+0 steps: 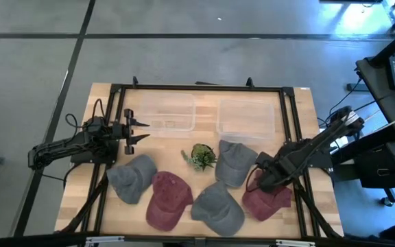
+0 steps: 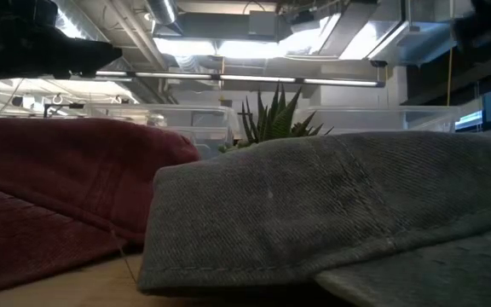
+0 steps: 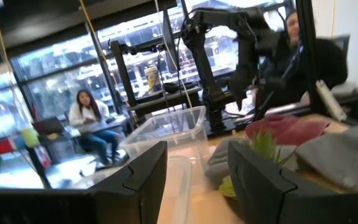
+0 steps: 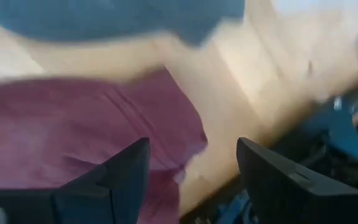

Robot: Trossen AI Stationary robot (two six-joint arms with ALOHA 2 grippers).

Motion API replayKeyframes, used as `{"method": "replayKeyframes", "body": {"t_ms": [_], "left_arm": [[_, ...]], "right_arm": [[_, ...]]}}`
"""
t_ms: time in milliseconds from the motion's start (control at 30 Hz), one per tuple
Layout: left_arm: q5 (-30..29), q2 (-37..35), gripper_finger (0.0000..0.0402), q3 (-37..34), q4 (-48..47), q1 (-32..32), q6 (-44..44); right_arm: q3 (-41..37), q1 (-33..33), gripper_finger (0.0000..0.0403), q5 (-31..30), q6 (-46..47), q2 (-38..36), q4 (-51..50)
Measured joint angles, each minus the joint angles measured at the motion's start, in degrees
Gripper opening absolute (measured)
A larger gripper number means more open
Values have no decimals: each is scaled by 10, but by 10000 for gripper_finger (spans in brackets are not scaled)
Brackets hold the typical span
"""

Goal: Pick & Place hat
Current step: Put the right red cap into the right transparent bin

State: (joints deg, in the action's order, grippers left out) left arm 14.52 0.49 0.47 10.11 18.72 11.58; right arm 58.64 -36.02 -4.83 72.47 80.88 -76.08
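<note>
Five hats lie crown-up on the table: a grey one [image 1: 132,178], a maroon one [image 1: 167,199], two more grey ones [image 1: 218,206] [image 1: 236,163], and a maroon hat [image 1: 267,200] at the right. My right gripper [image 1: 261,177] is open and low over this right maroon hat [image 4: 73,124], at its edge beside the grey hat [image 4: 104,18]. One finger [image 4: 120,180] is over the maroon cloth, the other over bare wood. My left gripper [image 1: 140,132] waits open by the left bin, above the table. My right gripper comes almost straight down at the edge [image 4: 191,134] of the right maroon hat with its fingers apart. I cannot tell whether a finger touches the cloth. The hat lies flat on the table.
Two clear plastic bins [image 1: 166,115] [image 1: 247,118] stand side by side at the far edge. A small green plant [image 1: 201,156] stands mid-table between the hats. A black frame [image 1: 197,88] rings the table. People sit in the room beyond [image 3: 89,121].
</note>
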Motion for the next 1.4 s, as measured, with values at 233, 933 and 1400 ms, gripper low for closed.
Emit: {"method": "replayKeyframes", "body": {"t_ms": [233,933,1400], "left_arm": [[0,0,164,0,0,0,-53],[1,0,164,0,0,0,-54],[1,0,164,0,-3,0,-58]], "right_arm": [[-83,-35,239,29,39,-42,97],[-317,-45,239,64,45,-132,339],[-331,-44,52,52,30,-129,329]]}}
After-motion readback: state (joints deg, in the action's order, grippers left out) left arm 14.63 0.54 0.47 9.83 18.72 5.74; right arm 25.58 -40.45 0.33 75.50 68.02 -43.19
